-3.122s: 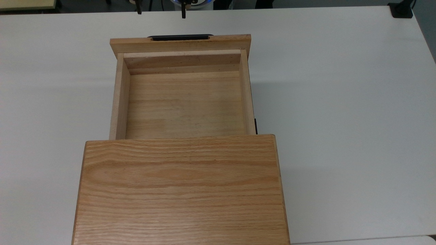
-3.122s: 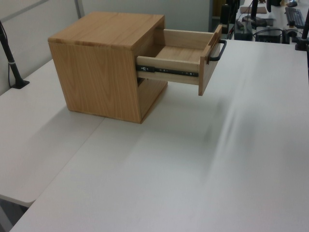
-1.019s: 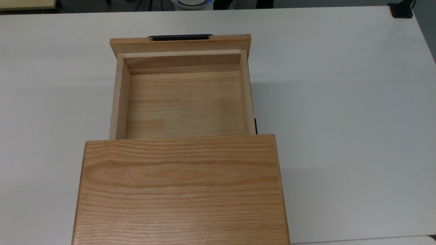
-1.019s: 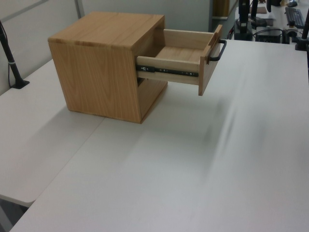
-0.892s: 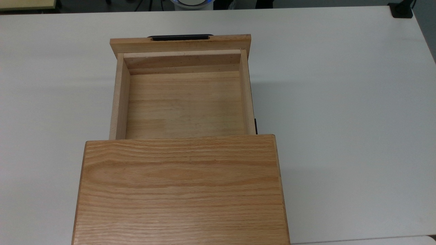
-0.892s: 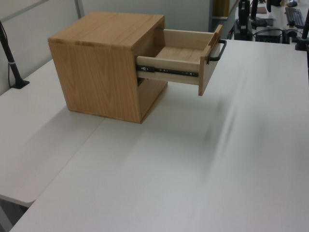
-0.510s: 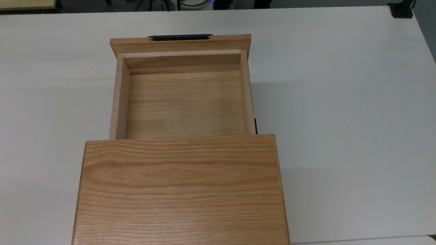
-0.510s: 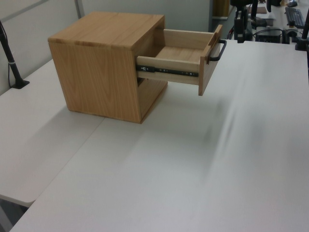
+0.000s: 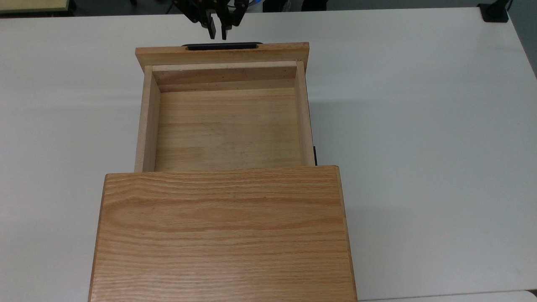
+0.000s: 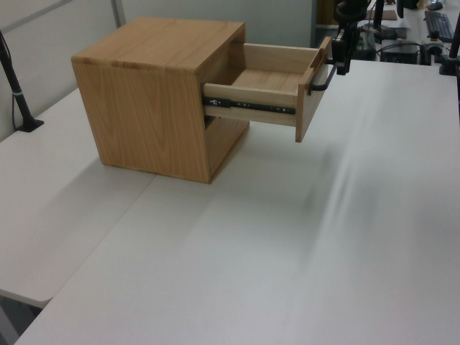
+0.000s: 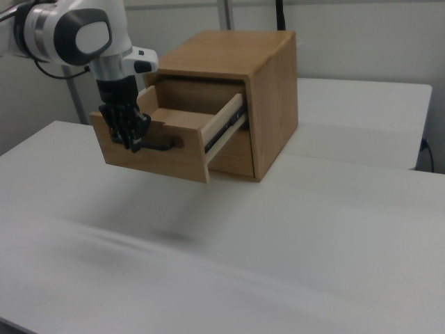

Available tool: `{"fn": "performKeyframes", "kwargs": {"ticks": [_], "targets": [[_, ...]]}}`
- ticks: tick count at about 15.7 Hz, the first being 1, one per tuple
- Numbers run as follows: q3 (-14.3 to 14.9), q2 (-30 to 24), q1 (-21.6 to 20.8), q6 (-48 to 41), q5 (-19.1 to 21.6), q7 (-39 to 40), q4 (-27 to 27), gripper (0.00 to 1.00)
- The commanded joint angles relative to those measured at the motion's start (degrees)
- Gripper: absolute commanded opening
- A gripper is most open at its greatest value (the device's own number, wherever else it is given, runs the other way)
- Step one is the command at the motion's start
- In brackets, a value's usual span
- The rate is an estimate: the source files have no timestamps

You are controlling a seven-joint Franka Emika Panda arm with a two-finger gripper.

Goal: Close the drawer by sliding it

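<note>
The drawer (image 9: pixel 222 54) (image 10: pixel 251 108) (image 11: pixel 156 158) is a shallow light-wood tray with nothing in it. It stands pulled far out of the oak cabinet (image 9: pixel 222 235) (image 10: pixel 158 108) (image 11: pixel 271 104). A black bar handle (image 9: pixel 222 46) (image 10: pixel 327 75) (image 11: pixel 165 146) sits on its front panel. My gripper (image 9: pixel 217 35) (image 10: pixel 341 66) (image 11: pixel 132 142) points down just outside that panel, next to the handle, a little to the top view's left of the handle's middle. Its fingers are drawn nearly together and hold nothing. I cannot tell if it touches the handle.
The cabinet stands on a wide white table (image 9: pixel 419 126) (image 10: pixel 287 251) (image 11: pixel 243 264). A black clamp (image 9: pixel 495 12) sits at the far corner on the top view's right. A black post (image 10: pixel 18 93) rises at the left view's left edge.
The gripper has come down into the top view from its upper edge to the drawer's handle. Its fingers stand much closer together than 3.1 s ago. The drawer has not moved.
</note>
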State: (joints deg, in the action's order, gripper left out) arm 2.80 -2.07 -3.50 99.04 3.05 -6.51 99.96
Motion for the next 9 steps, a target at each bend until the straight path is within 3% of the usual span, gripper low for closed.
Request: {"fn": "performKeyframes", "kwargs": {"ticks": [1, 9], "targets": [[-0.2, -3.2, -0.6, 5.0, 0.0, -4.6, 4.4, 0.23], [-1.1, -2.1, -0.8, 9.5, -0.8, -6.3, 4.9, 0.21]]}}
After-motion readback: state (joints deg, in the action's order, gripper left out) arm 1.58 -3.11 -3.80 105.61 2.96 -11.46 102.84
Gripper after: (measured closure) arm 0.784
